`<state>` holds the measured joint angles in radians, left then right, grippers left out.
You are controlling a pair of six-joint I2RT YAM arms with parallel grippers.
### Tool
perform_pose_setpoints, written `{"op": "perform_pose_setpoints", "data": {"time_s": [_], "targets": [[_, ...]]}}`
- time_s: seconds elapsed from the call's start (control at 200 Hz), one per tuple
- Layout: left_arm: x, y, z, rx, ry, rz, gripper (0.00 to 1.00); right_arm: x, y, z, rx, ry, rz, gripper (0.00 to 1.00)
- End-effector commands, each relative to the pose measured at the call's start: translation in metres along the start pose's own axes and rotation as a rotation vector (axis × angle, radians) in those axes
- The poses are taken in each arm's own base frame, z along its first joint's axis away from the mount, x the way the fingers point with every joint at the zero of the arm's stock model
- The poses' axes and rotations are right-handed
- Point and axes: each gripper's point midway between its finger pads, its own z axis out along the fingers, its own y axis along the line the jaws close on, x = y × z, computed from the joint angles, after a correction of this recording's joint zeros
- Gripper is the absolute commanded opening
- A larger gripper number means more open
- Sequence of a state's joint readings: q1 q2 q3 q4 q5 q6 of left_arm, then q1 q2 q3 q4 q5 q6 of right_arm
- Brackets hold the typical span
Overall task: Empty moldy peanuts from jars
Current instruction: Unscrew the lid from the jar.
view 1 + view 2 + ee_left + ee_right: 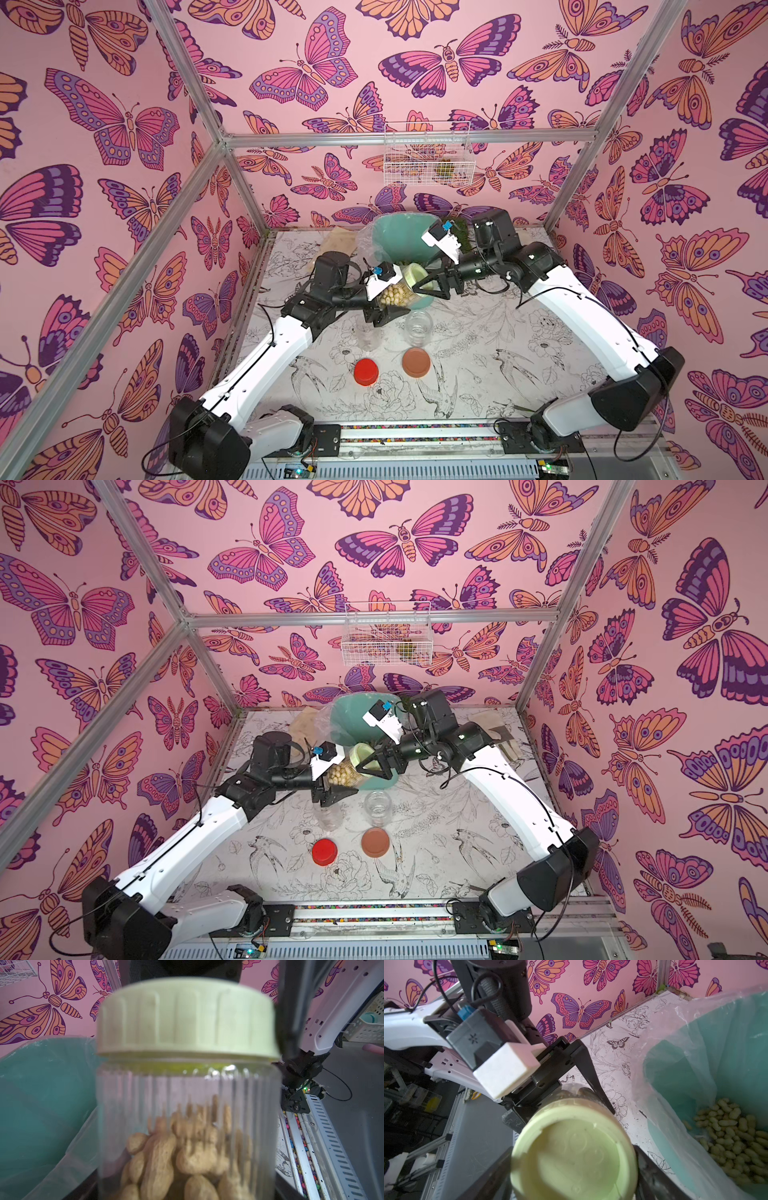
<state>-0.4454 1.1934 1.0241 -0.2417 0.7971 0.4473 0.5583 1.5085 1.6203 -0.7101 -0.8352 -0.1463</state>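
Left gripper (395,296): clamped on the body of a clear ribbed jar (187,1115). We hold it clear of the table (498,374), tipped well over, lid end pointing at the right gripper (419,282).

Jar contents: peanuts (187,1157), pale beige, piled at the end nearest our left wrist. The lid end is bare.

The pale green lid (573,1153) is on the jar. Our right gripper meets it head-on, one finger on each side of the rim. Both look in contact in the right wrist view, so we read that as a grip on the lid.

Just past both grippers, away from our arm bases, stands the teal bin (388,237) with a clear plastic liner (675,1043). A heap of peanuts (737,1142) lies at its bottom.

On the base side of the grippers, two open jars stand upright on the table, and both look empty. One (368,336) is almost under the left gripper; the other (417,328) is below the gap between the grippers.

Further toward the bases lie the red lid (366,372) and the brown lid (416,362), flat on the table and apart, one in front of each open jar.
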Motion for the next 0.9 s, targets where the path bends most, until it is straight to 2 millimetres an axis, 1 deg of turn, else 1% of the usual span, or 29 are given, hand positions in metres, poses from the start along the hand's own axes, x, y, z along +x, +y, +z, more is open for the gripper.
{"op": "perform_pose_setpoints", "data": {"time_s": [0.0,0.06,0.085,0.115,0.165,0.175,0.35,0.456,0.621,0.726,0.856,0.896], "targets": [[-0.025,-0.002,-0.010,0.025,-0.068,0.004,0.00,-0.004,-0.012,-0.001,0.024,0.014,-0.116,0.63],[-0.025,-0.002,-0.010,0.020,-0.069,0.007,0.00,-0.007,-0.010,-0.001,0.014,0.004,-0.107,0.70],[-0.025,-0.003,-0.011,0.019,-0.068,0.008,0.00,-0.008,-0.008,-0.002,0.005,-0.002,-0.106,0.75],[-0.025,-0.003,-0.011,0.017,-0.068,0.008,0.00,-0.010,-0.005,-0.002,-0.003,-0.010,-0.103,0.82],[-0.025,-0.003,-0.011,0.015,-0.067,0.010,0.00,-0.012,-0.003,-0.004,-0.003,-0.030,-0.092,0.98],[-0.025,-0.003,-0.011,0.015,-0.068,0.010,0.00,-0.012,-0.003,-0.004,-0.003,-0.033,-0.087,1.00],[-0.025,-0.003,-0.011,0.016,-0.070,0.014,0.00,-0.013,0.002,-0.008,-0.006,-0.070,-0.081,0.99],[-0.026,-0.002,-0.011,0.011,-0.073,0.018,0.00,-0.016,-0.002,-0.013,0.032,-0.090,-0.048,0.99],[-0.024,-0.002,-0.012,0.001,-0.072,0.021,0.00,-0.030,-0.012,-0.037,0.075,-0.218,0.053,0.99],[-0.023,0.000,-0.012,-0.011,-0.066,0.027,0.00,-0.035,-0.023,-0.051,0.104,-0.266,0.203,0.99],[-0.022,0.003,-0.013,-0.034,-0.060,0.042,0.00,-0.036,-0.025,-0.054,0.111,-0.252,0.422,0.99],[-0.022,0.005,-0.013,-0.044,-0.057,0.045,0.00,-0.032,-0.029,-0.054,0.127,-0.238,0.501,0.99]]}}
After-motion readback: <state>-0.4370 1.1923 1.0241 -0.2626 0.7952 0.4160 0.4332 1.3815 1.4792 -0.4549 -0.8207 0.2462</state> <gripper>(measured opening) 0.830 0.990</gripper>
